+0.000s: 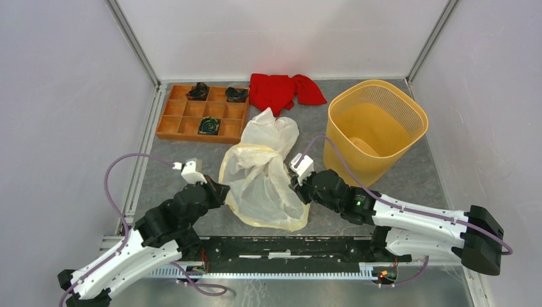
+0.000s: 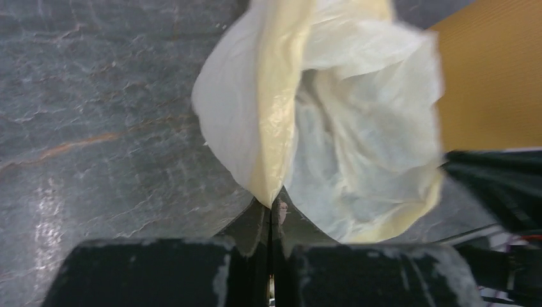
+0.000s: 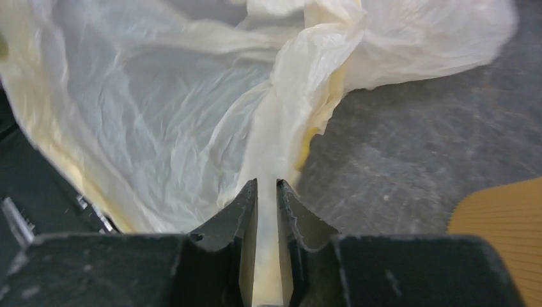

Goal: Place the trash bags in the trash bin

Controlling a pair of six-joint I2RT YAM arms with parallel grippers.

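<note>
- Left tool (image 2: 271, 203): (closest to its own wrist camera) fingers pressed together, pinching the cream edge of the trash bag (image 1: 262, 176).
- Right tool (image 3: 267, 185): fingers drawn in to a narrow slit, with a bunched fold of the bag's film loose between them.
- Trash bag: thin, wrinkled, translucent cream-white. It is spread between the two tools near the middle of the table (image 1: 409, 185), its mouth pulled into a loop. Its far end is crumpled and reaches toward the red cloth (image 1: 278, 91). It is outside the bin.
- Trash bin (image 1: 335, 153): yellow-orange, lattice sides, upright, to the right of the bag and beyond the right arm (nothing of the bag is over its rim).
- Red cloth: bunched at the far edge, between bin and tray.
- Wooden tray (image 1: 176, 125): brown, divided into compartments, at far left. Three compartments each hold a small dark object (image 1: 209, 125).
</note>
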